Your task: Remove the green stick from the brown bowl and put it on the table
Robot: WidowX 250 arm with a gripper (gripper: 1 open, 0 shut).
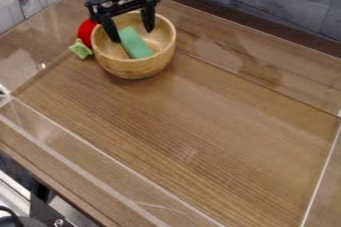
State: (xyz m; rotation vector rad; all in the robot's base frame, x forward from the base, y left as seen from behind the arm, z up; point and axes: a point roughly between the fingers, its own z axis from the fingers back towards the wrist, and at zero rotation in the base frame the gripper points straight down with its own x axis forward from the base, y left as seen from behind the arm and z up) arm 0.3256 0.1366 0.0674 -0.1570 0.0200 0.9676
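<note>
My pincer (127, 27) hung point-down over the brown bowl (135, 60), and it was spread wide: one black finger (104, 27) dipped at the bowl's left wall, the other stood toward its right side, nothing pinched between them. The green stick (136, 44) lay right there in the gap, leaning on a slant inside the bowl, its upper end up near my fingers and its lower end down toward the bowl's floor. Whether either finger was actually touching the stick, I could not tell from this angle.

The bowl itself sat in the far left corner of the table (200, 112), thick tan walls, upright, the stick well inside its rim. Just beside the bowl, on its left, was a small red round object (84, 34) with a green scrap (82, 49) at its foot, both tucked close against the bowl's wall.

Out from there, the wood-grain tabletop stretched toward the camera, and the clear plastic walls (40, 72) ran along its edges, catching the glare.
</note>
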